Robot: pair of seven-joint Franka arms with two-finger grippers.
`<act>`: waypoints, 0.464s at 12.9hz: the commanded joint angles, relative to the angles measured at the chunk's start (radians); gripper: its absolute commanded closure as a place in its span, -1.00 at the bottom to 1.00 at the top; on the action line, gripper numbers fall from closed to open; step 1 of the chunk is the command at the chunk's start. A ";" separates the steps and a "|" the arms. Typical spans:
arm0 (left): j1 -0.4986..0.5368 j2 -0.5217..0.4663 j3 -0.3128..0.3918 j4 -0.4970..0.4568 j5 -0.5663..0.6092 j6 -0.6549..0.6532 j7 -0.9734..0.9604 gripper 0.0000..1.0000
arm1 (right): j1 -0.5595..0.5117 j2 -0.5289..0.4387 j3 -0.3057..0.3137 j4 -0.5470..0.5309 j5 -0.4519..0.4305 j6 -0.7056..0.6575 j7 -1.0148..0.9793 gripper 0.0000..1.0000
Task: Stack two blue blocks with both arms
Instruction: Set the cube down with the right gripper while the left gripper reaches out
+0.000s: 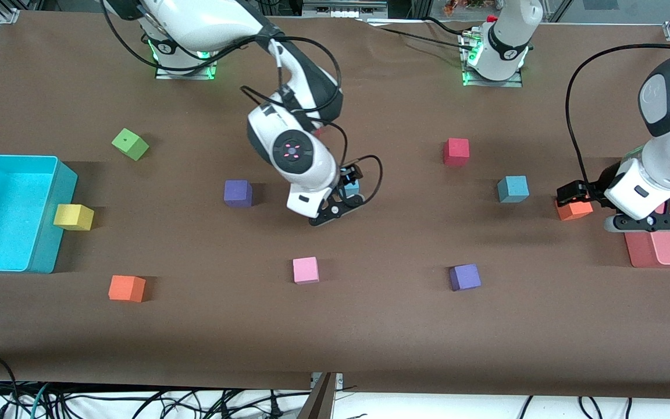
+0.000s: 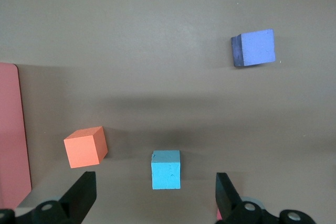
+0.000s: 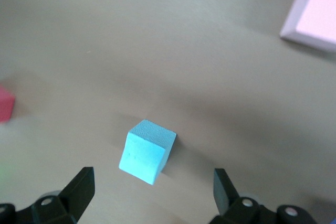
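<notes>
The right gripper (image 1: pixel 335 203) hangs with fingers spread over one blue block (image 1: pixel 351 187) at mid-table. The left gripper (image 1: pixel 643 223), jaws also wide and empty, waits above the orange cube (image 1: pixel 573 209), at about four o'clock from the second blue block (image 1: pixel 513 189).

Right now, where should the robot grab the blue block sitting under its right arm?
Judging by the views, best by two opposite flat side faces, coming straight down from above. The blue block is a small cube resting flat on the table with nothing touching it. It sits turned at an angle, so the open right tool should probably twist until its fingers line up with those faces.
</notes>
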 commanded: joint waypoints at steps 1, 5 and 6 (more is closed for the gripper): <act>-0.009 -0.039 0.003 -0.045 0.014 0.020 -0.002 -1.00 | -0.031 -0.183 0.003 -0.324 0.116 0.209 -0.235 -1.00; -0.009 -0.022 0.003 -0.046 0.017 0.025 -0.002 -1.00 | -0.051 -0.182 0.005 -0.426 0.252 0.274 -0.554 -1.00; -0.009 -0.022 0.003 -0.048 0.019 0.023 -0.002 -1.00 | -0.057 -0.180 0.005 -0.463 0.292 0.312 -0.663 -1.00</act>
